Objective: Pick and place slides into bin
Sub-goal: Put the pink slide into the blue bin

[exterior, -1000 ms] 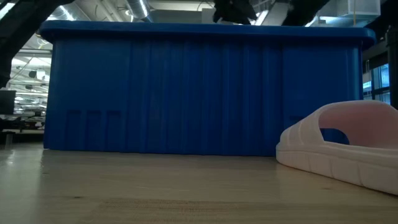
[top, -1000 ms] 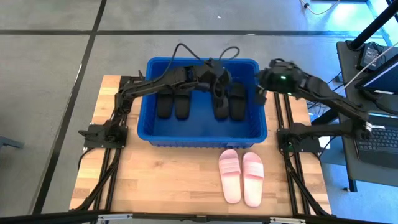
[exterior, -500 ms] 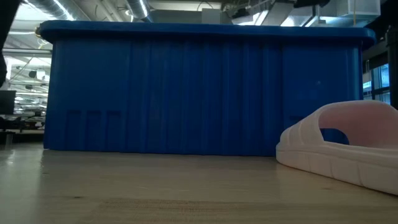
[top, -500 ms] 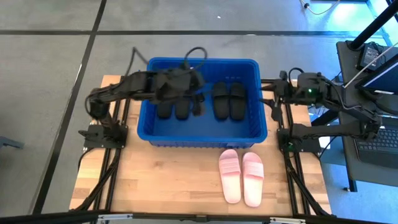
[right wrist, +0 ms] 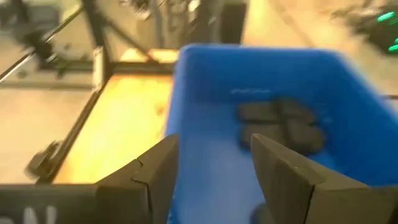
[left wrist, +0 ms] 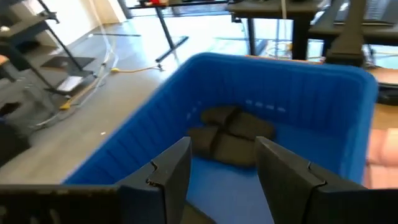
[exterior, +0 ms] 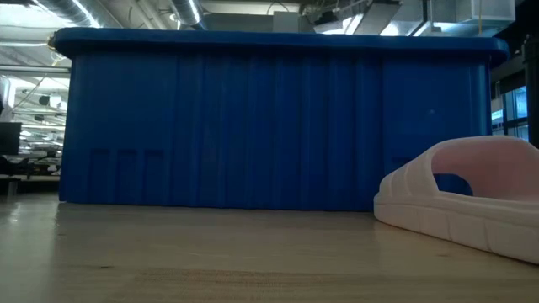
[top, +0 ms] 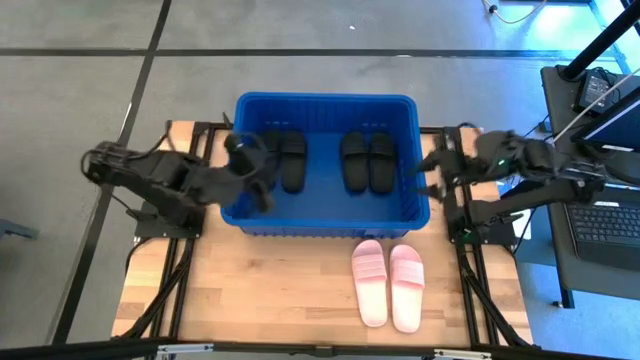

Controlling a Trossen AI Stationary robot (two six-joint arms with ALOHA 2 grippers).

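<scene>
The blue bin (top: pixel 325 215) stands at the table's far middle. On its floor lie two pairs of black slides, one at the left (top: pixel 291 160) and one at the right (top: pixel 368 162). The right pair (left wrist: pixel 231 137) shows beyond the fingers in the left wrist view, and the right wrist view also shows a pair (right wrist: pixel 281 126). A pink pair (top: pixel 388 283) lies flat on the wood in front of the bin. My left gripper (top: pixel 258 185) hovers open over the bin's left wall. My right gripper (top: pixel 430 178) is open just outside the bin's right wall. Neither holds anything (left wrist: pixel 224 180) (right wrist: pixel 217 180).
In the low view the bin's near wall (exterior: pixel 269 118) fills the far side, with one pink slide (exterior: pixel 463 206) in front at the right. Bare wood lies left of the pink pair (top: pixel 260 290). A desk with a laptop (top: pixel 605 225) stands beyond the table's right edge.
My left gripper has drawn back fast from over the right black pair toward the table's left edge and now hangs over the bin's left wall. My right gripper has swung from the bin's far right corner toward the near edge, staying outside the right wall. Both stayed open.
</scene>
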